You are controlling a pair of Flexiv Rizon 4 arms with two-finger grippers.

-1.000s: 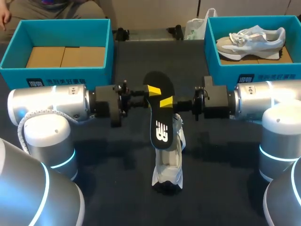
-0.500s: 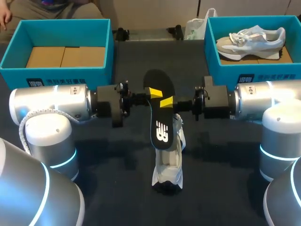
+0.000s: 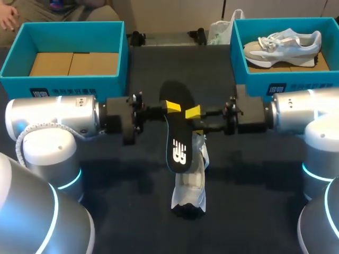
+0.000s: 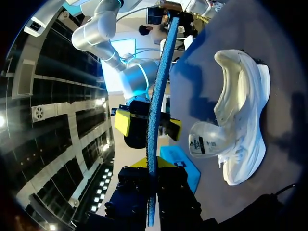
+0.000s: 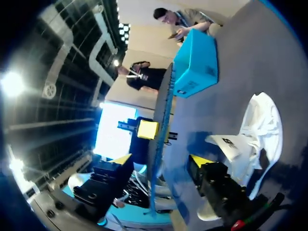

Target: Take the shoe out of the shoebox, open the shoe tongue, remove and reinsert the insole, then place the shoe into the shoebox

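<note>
Two shoes, two shoeboxes and one insole are in view. Nearest, one white shoe (image 3: 189,182) rests on the dark table (image 3: 122,190) at the middle, lengthwise from near to far, its opening spread wide.

Just above its far end hangs the single black insole (image 3: 177,132), held roughly level, between the two grippers. The left gripper (image 3: 172,106) comes in from the left and is clamped on the insole, a finger pressed to each face. The right gripper (image 3: 193,112) comes in from the right with its fingers spread wide. They straddle the insole with a gap on each side and grip nothing.

At the far left, the left shoebox (image 3: 63,84) holds only brown cardboard (image 3: 71,63). At the far right, the right shoebox (image 3: 249,79) holds the second shoe (image 3: 283,45), which lies on its side.
</note>
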